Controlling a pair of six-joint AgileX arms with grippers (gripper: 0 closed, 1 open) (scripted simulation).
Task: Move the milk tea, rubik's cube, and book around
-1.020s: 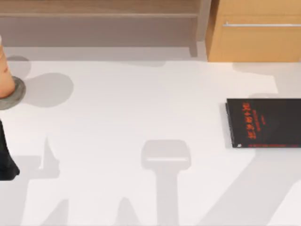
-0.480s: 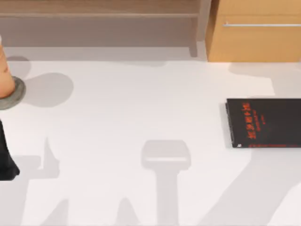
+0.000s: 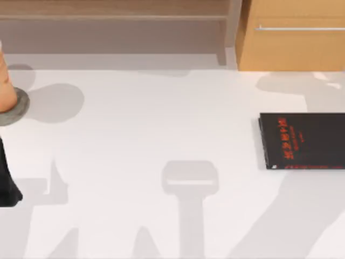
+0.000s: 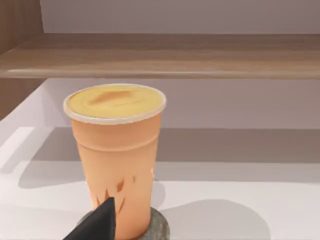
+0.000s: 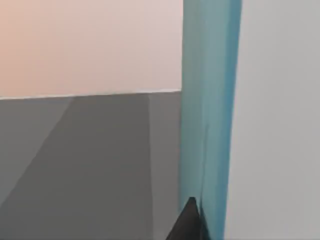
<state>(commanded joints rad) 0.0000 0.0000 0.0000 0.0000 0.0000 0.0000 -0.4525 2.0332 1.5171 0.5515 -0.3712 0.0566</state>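
Observation:
The milk tea (image 4: 117, 160) is a peach-orange cup that stands upright on a flat grey disc (image 4: 159, 231). In the top view the milk tea (image 3: 4, 81) is at the table's far left edge. A dark part of my left gripper (image 4: 99, 225) shows just in front of the cup's base, and the left arm (image 3: 6, 183) is at the left edge. The teal book (image 5: 210, 125) stands on end close to the right wrist camera. My right gripper (image 5: 192, 222) is shut on it, with a dark fingertip against the cover. The rubik's cube is out of view.
A thin black book with red lettering (image 3: 304, 141) lies flat at the right of the white table (image 3: 161, 124). A wooden shelf (image 3: 113, 16) runs along the back, and a wooden cabinet (image 3: 294, 43) with a handle stands at the back right.
The shadow at the table's back right, behind the black book, has grown and shifted left. The cup, the disc and the left arm have stayed put.

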